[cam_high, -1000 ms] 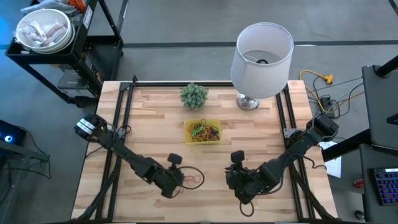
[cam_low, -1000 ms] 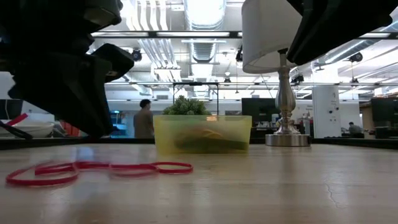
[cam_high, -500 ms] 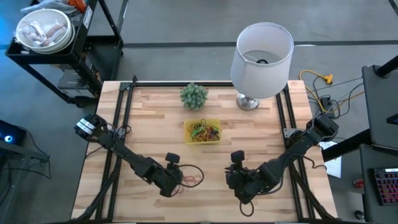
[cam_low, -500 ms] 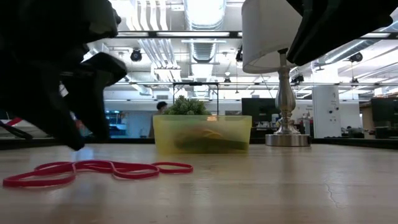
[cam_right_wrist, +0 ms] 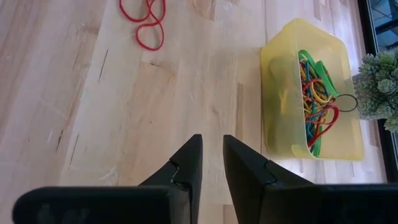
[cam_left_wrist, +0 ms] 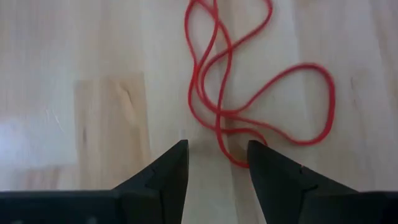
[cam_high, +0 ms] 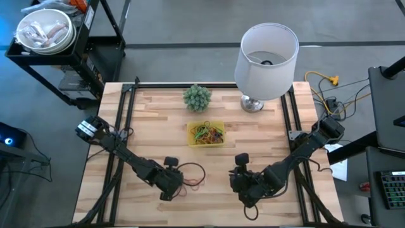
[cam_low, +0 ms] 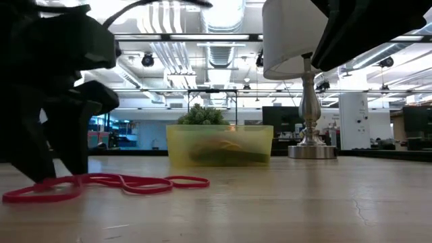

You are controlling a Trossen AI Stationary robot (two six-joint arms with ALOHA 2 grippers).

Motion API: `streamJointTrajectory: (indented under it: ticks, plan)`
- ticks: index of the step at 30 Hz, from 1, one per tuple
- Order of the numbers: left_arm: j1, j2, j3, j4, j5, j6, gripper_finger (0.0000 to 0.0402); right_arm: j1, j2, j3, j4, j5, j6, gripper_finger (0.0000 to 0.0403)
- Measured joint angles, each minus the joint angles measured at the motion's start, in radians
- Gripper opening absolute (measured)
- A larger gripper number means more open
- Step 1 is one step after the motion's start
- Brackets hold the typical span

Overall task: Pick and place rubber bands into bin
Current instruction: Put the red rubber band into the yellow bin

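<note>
A tangle of red rubber bands (cam_left_wrist: 249, 93) lies flat on the wooden table (cam_high: 152, 126), near its front and left of centre (cam_high: 193, 179). My left gripper (cam_left_wrist: 216, 149) is open and low at the tangle's left end (cam_low: 57, 172). The nearest loop lies between its fingers, close to one of them. The yellow bin (cam_high: 207, 133) stands mid-table with several coloured bands (cam_right_wrist: 316, 87) inside. My right gripper (cam_right_wrist: 211, 142) waits at the front right (cam_high: 239, 183), its fingers slightly apart and nothing between them. My left gripper's fingers come down at a slant from the table's left, one on each side of the tangle's nearest loop (cam_left_wrist: 231, 157). The loop runs right up to one fingertip (cam_left_wrist: 258, 155). I cannot tell whether that finger touches it. The bands lie slack on the wood.
A small green plant (cam_high: 197, 97) stands just behind the bin. A lamp with a white shade (cam_high: 266, 54) is at the far right. White bowls sit on a cart beyond the table's far left corner. Bare wood lies between bin and grippers.
My left gripper has opened, drawn back a little toward the table's left edge and sunk to the tabletop. The red bands lie flat, as before.
</note>
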Motion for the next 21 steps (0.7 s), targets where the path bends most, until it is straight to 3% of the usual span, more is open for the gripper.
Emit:
streamJointTrajectory:
  ticks: [9, 18, 21]
  plan:
    - [0.000, -0.001, -0.020, 0.009, 0.008, -0.058, 0.0139, 0.000, 0.000, 0.000, 0.000, 0.000, 0.000, 0.0057]
    - [0.003, -0.001, -0.021, 0.016, 0.026, -0.005, 0.0023, 0.000, 0.000, 0.000, 0.000, 0.000, 0.000, 0.0057]
    - [0.006, -0.001, -0.022, 0.020, 0.019, 0.038, 0.0006, 0.000, 0.000, 0.000, 0.000, 0.000, 0.000, 0.0057]
